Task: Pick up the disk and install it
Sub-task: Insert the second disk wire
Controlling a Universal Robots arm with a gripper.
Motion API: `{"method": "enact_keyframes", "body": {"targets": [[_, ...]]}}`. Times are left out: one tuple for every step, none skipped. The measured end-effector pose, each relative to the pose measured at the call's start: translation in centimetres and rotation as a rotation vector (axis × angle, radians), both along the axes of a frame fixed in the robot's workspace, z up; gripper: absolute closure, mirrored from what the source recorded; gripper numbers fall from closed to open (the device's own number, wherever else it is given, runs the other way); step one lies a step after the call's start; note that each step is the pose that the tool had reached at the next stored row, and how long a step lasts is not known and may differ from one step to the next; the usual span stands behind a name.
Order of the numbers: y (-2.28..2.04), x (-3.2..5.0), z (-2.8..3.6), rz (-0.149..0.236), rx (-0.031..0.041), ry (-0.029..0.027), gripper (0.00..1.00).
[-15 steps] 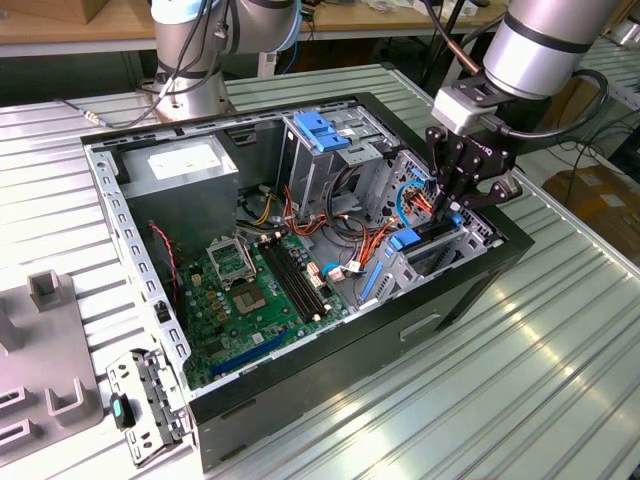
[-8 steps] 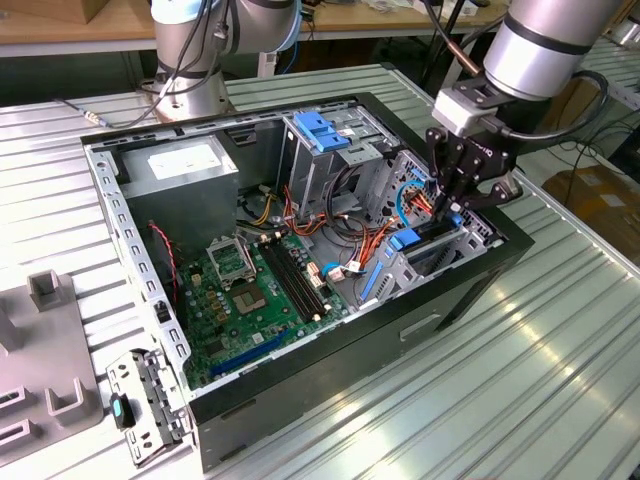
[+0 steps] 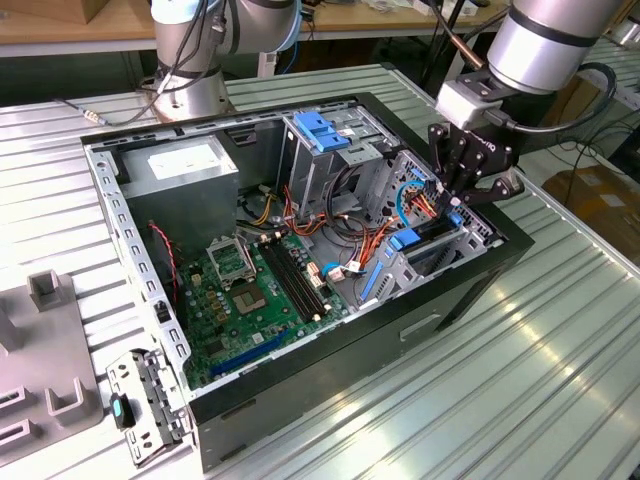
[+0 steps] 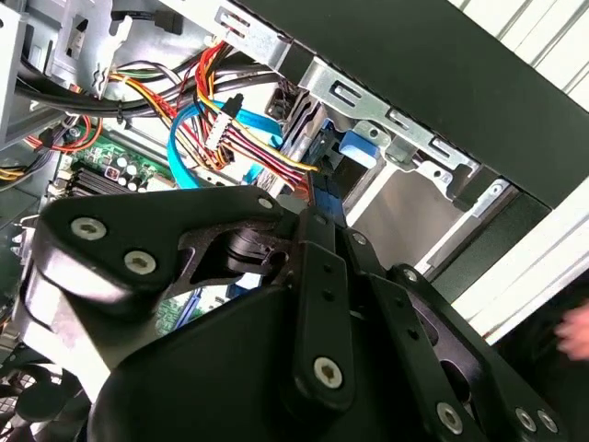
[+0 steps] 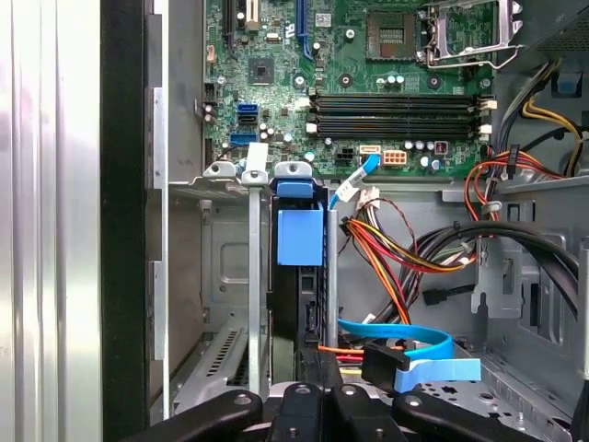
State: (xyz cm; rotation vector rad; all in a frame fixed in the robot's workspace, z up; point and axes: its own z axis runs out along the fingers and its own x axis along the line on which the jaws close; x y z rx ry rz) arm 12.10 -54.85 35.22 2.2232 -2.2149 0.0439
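The disk (image 5: 299,304) stands on edge in a narrow slot of the metal bay at the front of the open computer case (image 3: 470,290). Its blue rail tab (image 5: 299,235) points toward the motherboard. In the exterior view the disk (image 3: 432,228) is a dark slab with blue ends among the cables. My gripper (image 3: 462,200) reaches down into that bay from above the case's right corner. In both wrist views the black fingers (image 4: 317,221) come together on the disk's near end, and the gripper (image 5: 317,364) looks shut on it.
Red, yellow and black cables (image 5: 405,249) and a blue flat cable (image 5: 414,345) crowd the bay beside the disk. Deeper in the case are the motherboard (image 3: 250,290), a grey power-supply box (image 3: 180,170) and a drive cage with a blue top (image 3: 325,135). A loose bracket (image 3: 145,405) lies on the table.
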Motion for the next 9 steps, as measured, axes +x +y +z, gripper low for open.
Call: {"method": "enact_keyframes", "body": {"targets": [[0.00, 0.00, 0.00, 0.000, 0.0000, 0.0000, 0.89], [0.00, -0.02, 0.00, 0.000, 0.0000, 0.0000, 0.89], [0.00, -0.05, 0.00, 0.000, 0.0000, 0.0000, 0.89], [0.00, -0.11, 0.01, 0.000, -0.0001, 0.0000, 0.89], [0.00, -0.18, 0.01, 0.000, -0.0001, 0.0000, 0.89], [0.00, -0.51, 0.00, 0.000, 0.0001, 0.0000, 0.89], [-0.02, -0.79, 0.00, 0.000, 0.0005, 0.0000, 0.89], [-0.03, -0.86, 0.00, 0.000, 0.0007, 0.0000, 0.89], [-0.03, -0.86, 0.04, 0.000, 0.0006, 0.0000, 0.89]]}}
